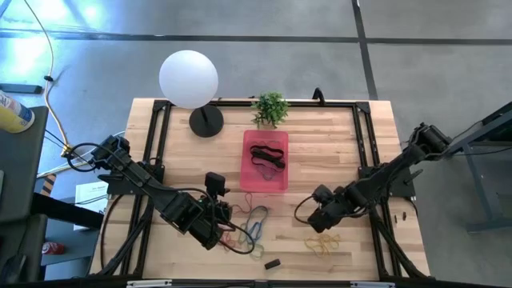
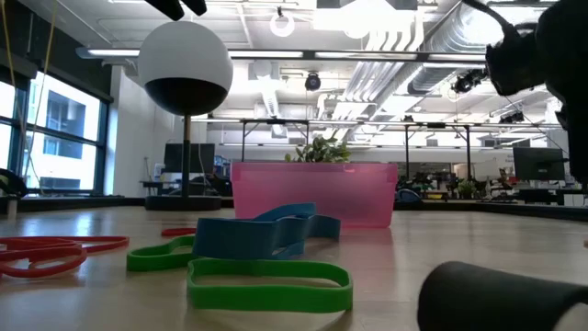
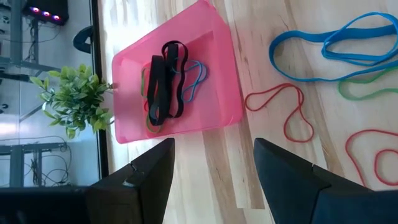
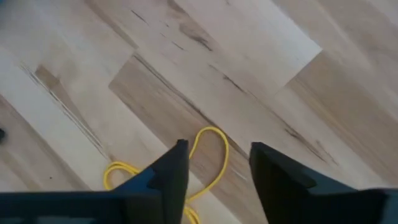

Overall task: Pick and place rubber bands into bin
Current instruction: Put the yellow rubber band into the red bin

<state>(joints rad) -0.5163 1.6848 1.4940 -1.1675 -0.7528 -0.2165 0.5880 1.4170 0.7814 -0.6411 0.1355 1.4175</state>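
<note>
Item: yellow rubber bands (image 1: 322, 243), on the worktop (image 1: 336, 152) at lower right of the high view, lay just below your right gripper (image 4: 214, 171), fingers apart and empty, well right of the bin (image 1: 265, 182); left gripper (image 3: 214, 168), likewise apart, sat farther off.

- The dark left arm reaches in from the table's left edge, elbow bent, towards the front centre.
- Its dark two-finger left gripper (image 3: 211, 177) hangs above the wood, fingers parted, nothing between them.
- The dark right arm slants in from the right edge.
- Its dark two-finger right gripper (image 4: 214, 171) points down, fingers apart, empty.
</note>
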